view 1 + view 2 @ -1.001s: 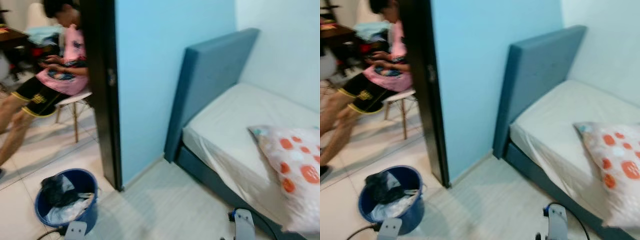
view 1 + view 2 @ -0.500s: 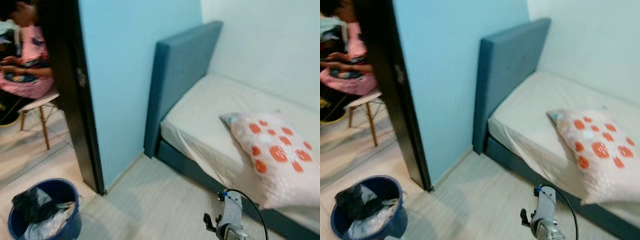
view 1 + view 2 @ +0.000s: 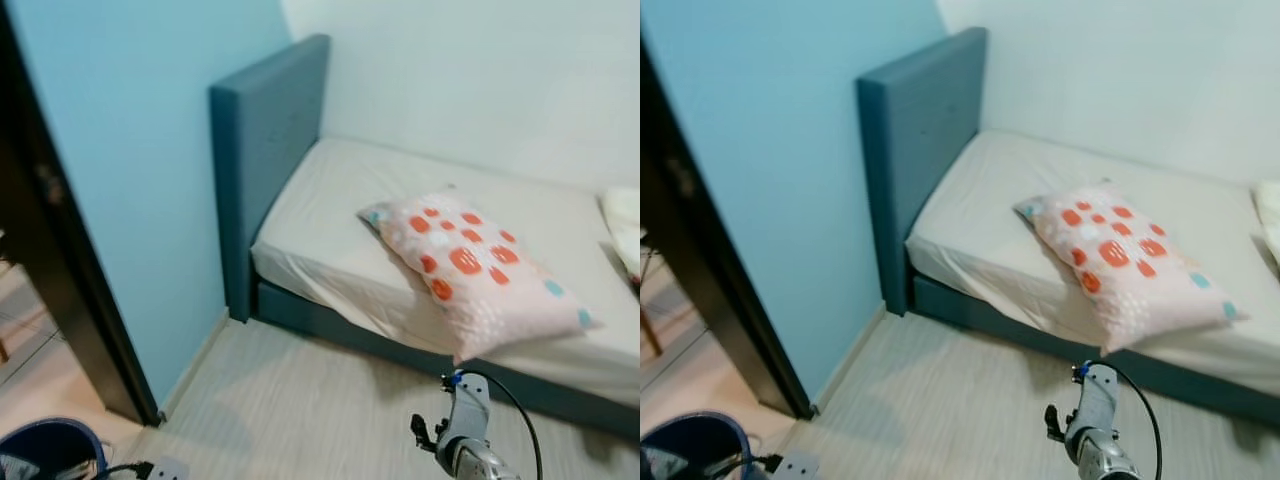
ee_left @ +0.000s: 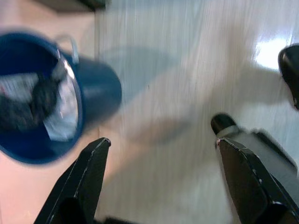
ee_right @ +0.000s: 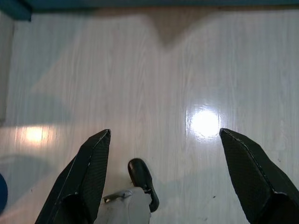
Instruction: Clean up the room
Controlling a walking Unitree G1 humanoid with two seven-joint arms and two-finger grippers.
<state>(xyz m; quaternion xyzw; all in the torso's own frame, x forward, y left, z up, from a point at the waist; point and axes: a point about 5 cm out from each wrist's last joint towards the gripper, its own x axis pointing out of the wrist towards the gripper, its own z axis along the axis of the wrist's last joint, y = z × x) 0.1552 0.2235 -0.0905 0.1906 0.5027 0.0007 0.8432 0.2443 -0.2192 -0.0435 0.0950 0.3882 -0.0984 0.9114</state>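
You're looking at a bedroom corner: a light blue wall is running down your left side, a white wall is standing behind the bed. The pale wood-look floor is catching two bright glare spots in the right wrist view. The bed is sitting against the white wall, its teal headboard upright by the blue wall and a bare cream mattress lying on the teal base. A dark door frame is edging the blue wall at far left.

On the mattress, a pale pink pillow with orange spots is lying with one end overhanging the near edge. A white bundle is peeking in at the far right, too cropped to name.

The blue bucket is standing on the floor by the door frame, holding dark and white crumpled stuff. No readable writing is showing anywhere.

Your left gripper is hanging low over the floor beside the bucket, fingers spread wide. Your right gripper is pointing down at bare floor, fingers spread wide too, nothing between them.
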